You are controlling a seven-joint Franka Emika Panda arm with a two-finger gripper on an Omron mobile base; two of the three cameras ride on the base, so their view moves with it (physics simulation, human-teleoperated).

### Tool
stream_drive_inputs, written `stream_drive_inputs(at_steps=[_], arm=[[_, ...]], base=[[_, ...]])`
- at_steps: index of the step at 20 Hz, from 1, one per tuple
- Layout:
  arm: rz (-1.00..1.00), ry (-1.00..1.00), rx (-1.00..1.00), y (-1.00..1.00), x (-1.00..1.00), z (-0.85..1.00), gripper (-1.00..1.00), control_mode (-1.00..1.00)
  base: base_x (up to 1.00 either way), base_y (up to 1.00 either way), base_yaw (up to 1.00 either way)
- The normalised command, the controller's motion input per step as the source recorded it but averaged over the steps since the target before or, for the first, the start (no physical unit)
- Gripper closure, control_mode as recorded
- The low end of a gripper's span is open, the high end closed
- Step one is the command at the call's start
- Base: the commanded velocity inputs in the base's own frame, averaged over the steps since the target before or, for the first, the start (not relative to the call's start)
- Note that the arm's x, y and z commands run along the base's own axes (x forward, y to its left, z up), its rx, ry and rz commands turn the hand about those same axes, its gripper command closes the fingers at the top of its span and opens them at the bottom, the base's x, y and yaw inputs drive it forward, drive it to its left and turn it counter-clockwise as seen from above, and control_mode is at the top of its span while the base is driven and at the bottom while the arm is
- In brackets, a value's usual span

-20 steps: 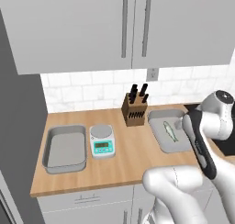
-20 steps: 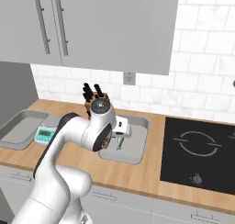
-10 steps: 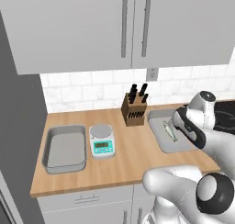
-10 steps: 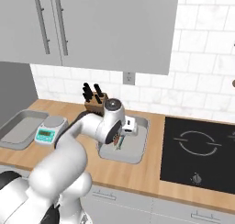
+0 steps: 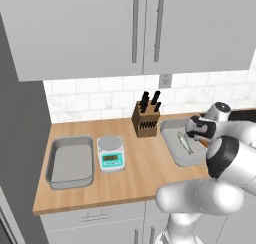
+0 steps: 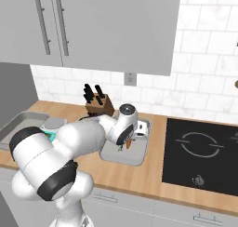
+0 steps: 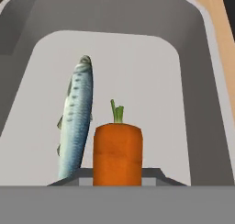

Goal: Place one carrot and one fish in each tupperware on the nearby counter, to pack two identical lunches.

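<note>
My gripper [image 7: 117, 176] is shut on an orange carrot [image 7: 117, 150], which hangs stub-up with its green stalk pointing away, low over the right tupperware [image 7: 215, 85]. A silvery fish [image 7: 75, 122] lies lengthwise on that tray's floor just left of the carrot. From the right base view the gripper [image 6: 129, 139] dips into the same tupperware [image 6: 138, 157] with the carrot [image 6: 128, 142] showing orange under it. In the left base view the fish [image 5: 185, 142] lies in this tray [image 5: 172, 148], and a second, empty tupperware [image 5: 70, 161] sits at the counter's [image 5: 135, 173] left end.
A white scale with a teal display [image 5: 111, 152] stands between the two trays, and a wooden knife block [image 5: 146, 119] is at the back by the wall. A black cooktop [image 6: 200, 152] lies right of the tray. My own arm bulks over the counter's front edge.
The arm has swung its elbow forward and down, and the hand has shifted a little further over the right tray. The carrot stays gripped throughout.
</note>
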Motion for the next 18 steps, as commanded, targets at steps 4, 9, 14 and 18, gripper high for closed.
stream_drive_inputs(at_steps=[4,9,14,18], arm=[[0.0,-0.02,-0.01,0.04,0.42,-0.57,-1.0,-1.0],[0.0,0.0,0.0,0.13,0.4,-0.06,-1.0,-1.0],[0.0,-0.01,0.0,0.0,0.06,0.33,-1.0,-1.0],[0.01,-0.04,0.0,0.25,-0.72,0.67,-1.0,-1.0]], base=[[0.0,0.0,0.0],[0.0,0.0,0.0],[0.0,0.0,0.0],[0.0,0.0,0.0]])
